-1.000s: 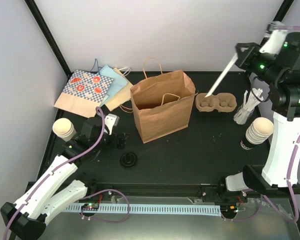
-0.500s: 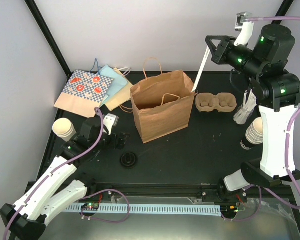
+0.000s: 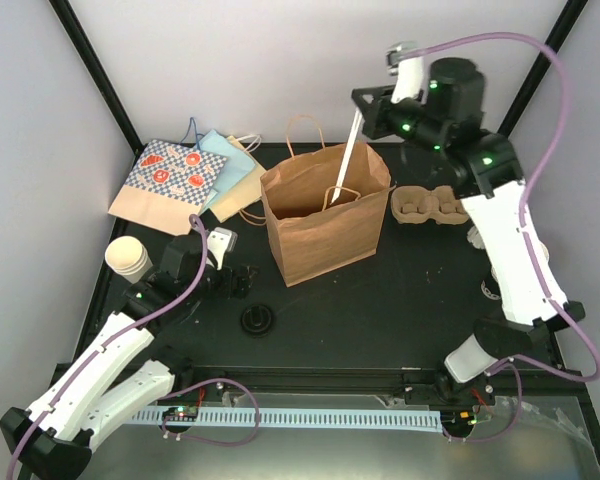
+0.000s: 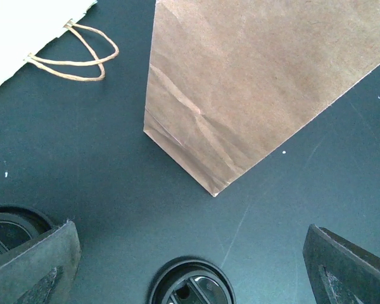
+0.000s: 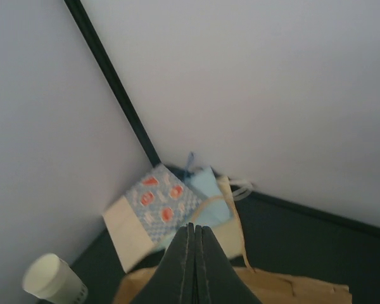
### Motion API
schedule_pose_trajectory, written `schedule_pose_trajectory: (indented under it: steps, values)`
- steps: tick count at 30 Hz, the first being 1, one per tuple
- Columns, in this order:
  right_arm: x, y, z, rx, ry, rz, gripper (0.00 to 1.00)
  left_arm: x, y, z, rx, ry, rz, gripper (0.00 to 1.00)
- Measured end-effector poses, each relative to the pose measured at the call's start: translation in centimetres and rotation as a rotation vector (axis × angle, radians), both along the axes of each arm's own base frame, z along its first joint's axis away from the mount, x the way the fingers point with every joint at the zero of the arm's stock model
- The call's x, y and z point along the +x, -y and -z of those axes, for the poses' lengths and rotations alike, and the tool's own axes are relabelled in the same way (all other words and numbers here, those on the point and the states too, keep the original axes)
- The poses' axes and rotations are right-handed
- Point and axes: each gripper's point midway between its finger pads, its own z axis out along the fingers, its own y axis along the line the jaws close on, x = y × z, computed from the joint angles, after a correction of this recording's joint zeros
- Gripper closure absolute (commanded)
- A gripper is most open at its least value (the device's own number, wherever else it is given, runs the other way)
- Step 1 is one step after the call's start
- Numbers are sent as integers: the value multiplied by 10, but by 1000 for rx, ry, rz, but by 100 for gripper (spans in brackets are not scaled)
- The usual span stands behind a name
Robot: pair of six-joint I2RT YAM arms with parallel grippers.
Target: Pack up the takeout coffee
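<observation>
Table top: matte black.
Standing paper bag: plain kraft brown, twisted handles the same brown.
Cup carrier: tan, unprinted.
Stack of paper cups: cream, dark print near the base.
Lid: black.
Flat patterned bag: blue-and-white check dotted with orange-red rounds, plain tan strip along one edge.
Beneath it, pale blue bag and pale yellow bag, the latter with tan cord handles.
Thin stick: white.
Left arm, right arm: white shells, black joints, green lights, purple cables.
Walls: pale grey-lilac.
Frame posts: black.
</observation>
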Motion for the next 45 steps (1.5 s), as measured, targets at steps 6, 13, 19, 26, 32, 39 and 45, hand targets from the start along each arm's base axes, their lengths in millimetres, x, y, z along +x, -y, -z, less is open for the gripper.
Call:
schedule_pose_trajectory:
  steps: [6,13,19,26,32,39,45]
  values:
    - [27,-22,61,-195,-34,73,99,1,-1,1,6,-2,-5,1]
    - [21,-31,64,-333,59,105,25,1,-1,1,6,-2,-5,1]
    - [7,-45,95,-421,43,39,15,1,-1,2,9,-5,-7,1]
    - [-8,-2,103,-455,19,177,6,2,-1,4,12,-11,-7,1]
    - [-37,64,103,-433,93,388,3,2,-1,4,14,-9,-10,1]
    - [-80,108,143,-357,229,465,1,2,-3,1,12,4,-16,1]
    - [-91,117,184,-340,246,472,0,1,-4,-9,-6,43,-21,1]
